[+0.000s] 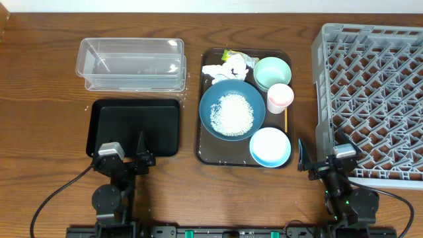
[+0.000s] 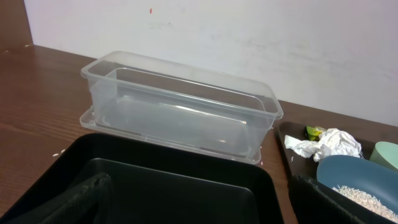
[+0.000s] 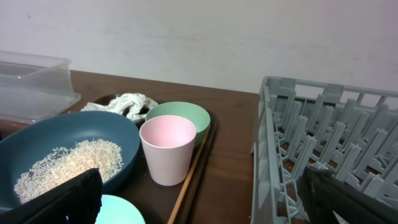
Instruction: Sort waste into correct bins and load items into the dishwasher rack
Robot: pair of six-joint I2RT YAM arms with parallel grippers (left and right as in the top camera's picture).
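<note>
Standing ahead of right hand [image 1: 318, 160]: pink cup [image 3: 166, 149]

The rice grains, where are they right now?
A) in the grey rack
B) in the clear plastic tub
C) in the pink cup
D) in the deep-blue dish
D: the rice grains lie in a white heap in the middle of the deep-blue dish, as the overhead view shows.

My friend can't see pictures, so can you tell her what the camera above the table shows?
A brown tray sits in the middle holding a blue dish of rice, a green bowl, a pink cup, a light-blue bowl and crumpled tissue. A clear tub and a black tray lie to its left, a big grey rack to its right.
</note>
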